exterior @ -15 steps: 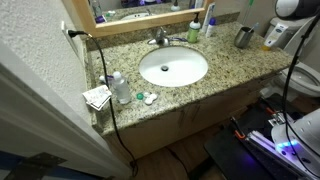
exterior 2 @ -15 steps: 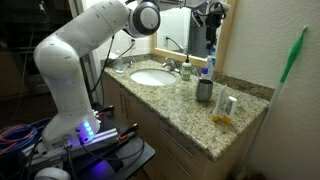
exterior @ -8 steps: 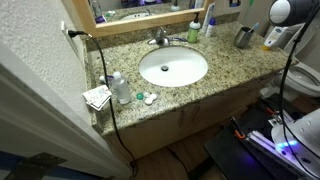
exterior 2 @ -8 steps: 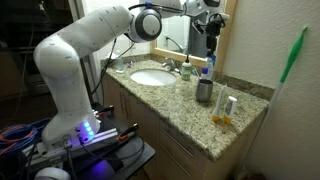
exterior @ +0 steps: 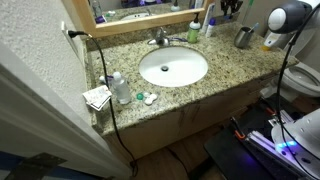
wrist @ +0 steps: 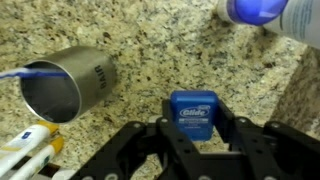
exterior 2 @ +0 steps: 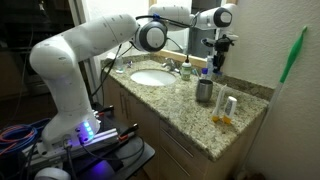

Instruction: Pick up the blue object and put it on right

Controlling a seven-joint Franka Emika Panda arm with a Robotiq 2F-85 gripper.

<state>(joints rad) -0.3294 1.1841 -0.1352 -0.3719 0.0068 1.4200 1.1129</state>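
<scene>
Wrist view: gripper [wrist: 192, 128] enters from the bottom edge, black jaws drawn in narrow and pressed to both sides of the blue object [wrist: 192, 112]. Object is a small bright blue case with white lettering on its face, held just right of frame centre and hanging above the speckled granite counter [wrist: 150, 40].

Steel cup [wrist: 60, 88] stands open-mouthed at left of frame, clear of the blue object. A white-and-yellow item [wrist: 25, 148] lies in the lower left corner, below the cup. A blue-topped bottle [wrist: 262, 10] shows partly at the upper right edge.

In an exterior view the gripper [exterior 2: 216, 62] hangs above the counter before the mirror frame, with the steel cup [exterior 2: 204, 91] below and slightly left of it; the blue object is too small to make out here. The oval sink [exterior 2: 150, 77] is further left.

In an exterior view the gripper [exterior: 230, 6] is at the top edge, right of centre; steel cup [exterior: 243, 37] below it, sink [exterior: 173, 67] mid-frame, clear bottle with white cap [exterior: 120, 87] at the counter's left end
</scene>
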